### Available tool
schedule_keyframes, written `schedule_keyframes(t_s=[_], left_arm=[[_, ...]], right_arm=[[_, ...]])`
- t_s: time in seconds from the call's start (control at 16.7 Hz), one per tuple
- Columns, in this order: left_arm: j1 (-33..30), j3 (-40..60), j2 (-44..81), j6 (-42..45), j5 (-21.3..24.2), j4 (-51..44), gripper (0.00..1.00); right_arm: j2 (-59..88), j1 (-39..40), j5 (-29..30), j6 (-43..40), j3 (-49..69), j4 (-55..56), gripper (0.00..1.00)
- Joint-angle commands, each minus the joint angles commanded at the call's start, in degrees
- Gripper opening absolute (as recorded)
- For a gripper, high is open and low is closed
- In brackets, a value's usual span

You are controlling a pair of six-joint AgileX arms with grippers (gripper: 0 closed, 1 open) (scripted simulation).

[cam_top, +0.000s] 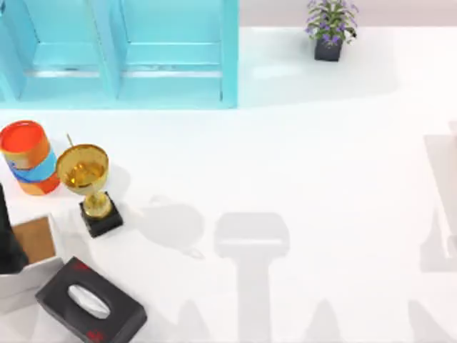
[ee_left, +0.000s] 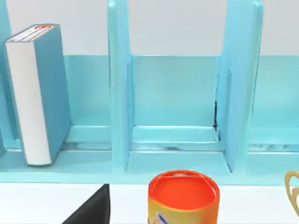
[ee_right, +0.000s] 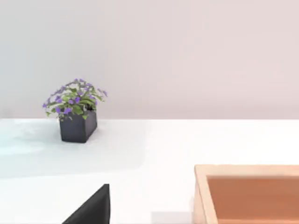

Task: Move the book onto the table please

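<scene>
The book [ee_left: 39,93], light blue with white page edges and a red mark on top, stands slightly tilted in a compartment of the turquoise shelf [ee_left: 119,88], seen in the left wrist view. The shelf [cam_top: 118,53] stands at the back left of the white table [cam_top: 321,179]. My left arm [cam_top: 8,236] is a dark shape at the table's left edge, well in front of the shelf. A black wedge of the left gripper's body [ee_left: 91,210] shows low in its wrist view, and a matching wedge of the right gripper's body [ee_right: 91,207] in the right wrist view.
An orange canister [cam_top: 28,157], a gold trophy [cam_top: 89,182], a black tissue box [cam_top: 89,304] and a white box with a brown inside [cam_top: 32,246] crowd the front left. A potted purple plant [cam_top: 330,28] stands at the back right. A wooden tray [ee_right: 247,196] lies near the right gripper.
</scene>
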State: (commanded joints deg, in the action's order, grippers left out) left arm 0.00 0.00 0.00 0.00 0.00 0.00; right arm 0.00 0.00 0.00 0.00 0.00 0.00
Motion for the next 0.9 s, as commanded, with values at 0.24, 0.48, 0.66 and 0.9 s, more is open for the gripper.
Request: schedule_keyframes(t_s=[0.24, 0.48, 0.66, 0.9], left_arm=[[0.6, 1.1, 1.8, 0.2, 0.7, 1.0, 1.0], [3.8, 7.1, 12.6, 1.1, 4.3, 6.5, 1.0], [7.5, 13.9, 26.7, 2.1, 8.3, 12.8, 1.0], [13.4, 24.7, 50.4, 3.8, 14.8, 22.7, 1.0]], right_arm=[[0.0, 0.0, 0.0, 0.0, 0.0, 0.0, 1.0], [0.0, 0.0, 0.0, 0.0, 0.0, 0.0, 1.0], [0.0, 0.0, 0.0, 0.0, 0.0, 0.0, 1.0], [0.0, 0.0, 0.0, 0.0, 0.0, 0.0, 1.0]])
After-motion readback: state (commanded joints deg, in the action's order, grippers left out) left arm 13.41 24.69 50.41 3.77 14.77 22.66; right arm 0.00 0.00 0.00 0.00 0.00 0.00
